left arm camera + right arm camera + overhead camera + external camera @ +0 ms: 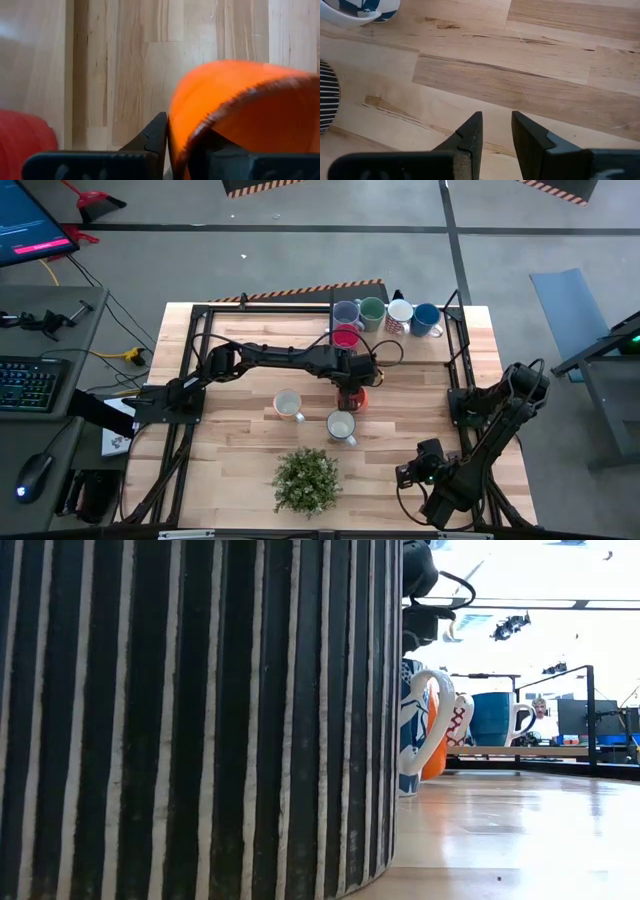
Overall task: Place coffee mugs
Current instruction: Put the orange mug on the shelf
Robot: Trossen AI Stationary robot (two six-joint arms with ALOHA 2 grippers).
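The orange mug (353, 398) stands upright mid-table, just near of the red mug (345, 337) and the far row. We find the left hand (350, 383) directly above it, one finger (156, 134) outside the wall and one inside; whether that grasp holds or is loosening, we cannot tell. The left arm reaches level across from the left. The right hand (495, 131) waits near-right, jaws parted, holding nothing.

Four mugs (386, 314) stood in a row at the desk's (230, 440) far edge; two mugs (315, 415) stood mid-desk; the plant (306, 480) stood nearest the front.
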